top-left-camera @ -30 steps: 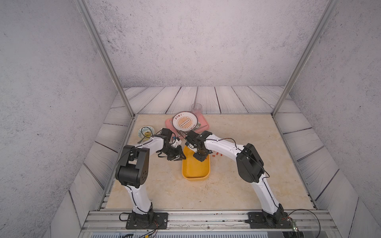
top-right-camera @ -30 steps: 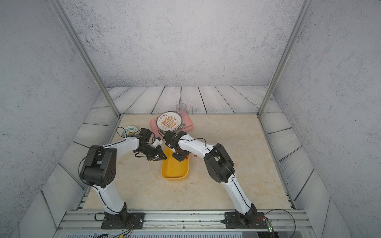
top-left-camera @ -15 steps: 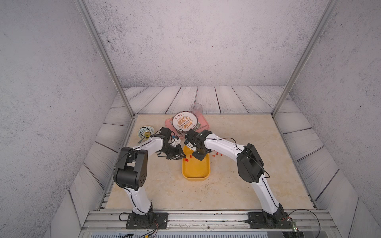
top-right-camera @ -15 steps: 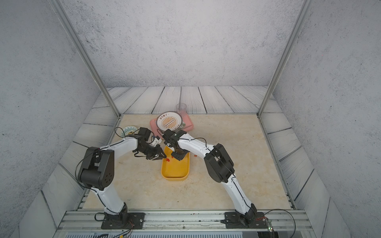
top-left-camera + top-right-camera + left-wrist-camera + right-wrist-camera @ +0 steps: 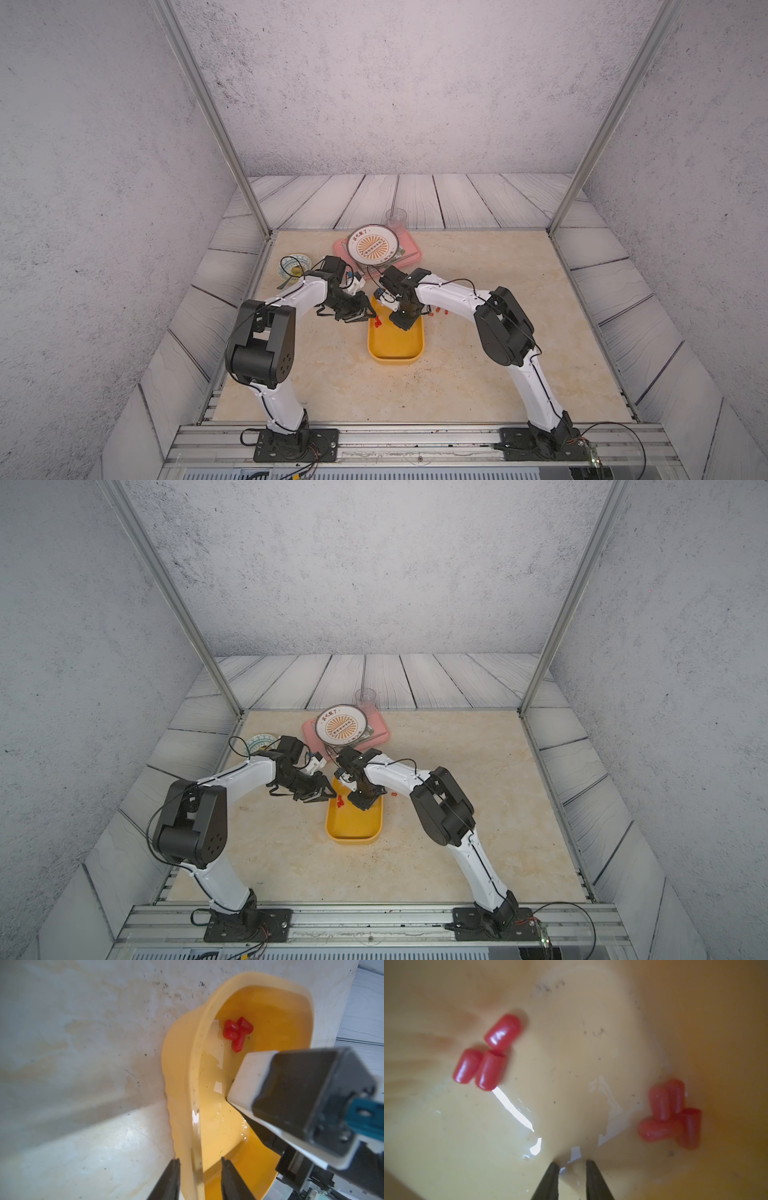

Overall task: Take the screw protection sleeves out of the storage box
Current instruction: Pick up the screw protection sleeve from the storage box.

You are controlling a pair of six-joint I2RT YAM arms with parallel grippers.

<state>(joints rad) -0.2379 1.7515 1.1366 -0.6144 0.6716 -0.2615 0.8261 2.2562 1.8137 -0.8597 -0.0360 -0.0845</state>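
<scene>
The yellow storage box (image 5: 395,345) (image 5: 353,827) lies mid-table. A small cluster of red screw protection sleeves (image 5: 377,323) (image 5: 340,802) (image 5: 237,1031) rests inside near its left wall. A few more sleeves (image 5: 437,311) (image 5: 394,794) lie on the table right of the box. My left gripper (image 5: 365,318) (image 5: 200,1159) is open, its jaws straddling the box rim (image 5: 195,1105) without pinching it. My right gripper (image 5: 405,322) (image 5: 572,1162) is inside the box, tips at the floor, slightly open and empty. Three sleeves (image 5: 488,1053) lie ahead of it, and a blurred red group (image 5: 670,1113) sits by the wall.
A pink tray (image 5: 411,255) with a round patterned plate (image 5: 376,246) and a clear cup (image 5: 396,218) stand behind the box. A small bowl (image 5: 294,266) sits at the table's left edge. The two wrists are close together over the box's far end.
My left jaws have opened off the box rim. The right jaws have parted a little. Red sleeves by the box's left wall have come into view.
</scene>
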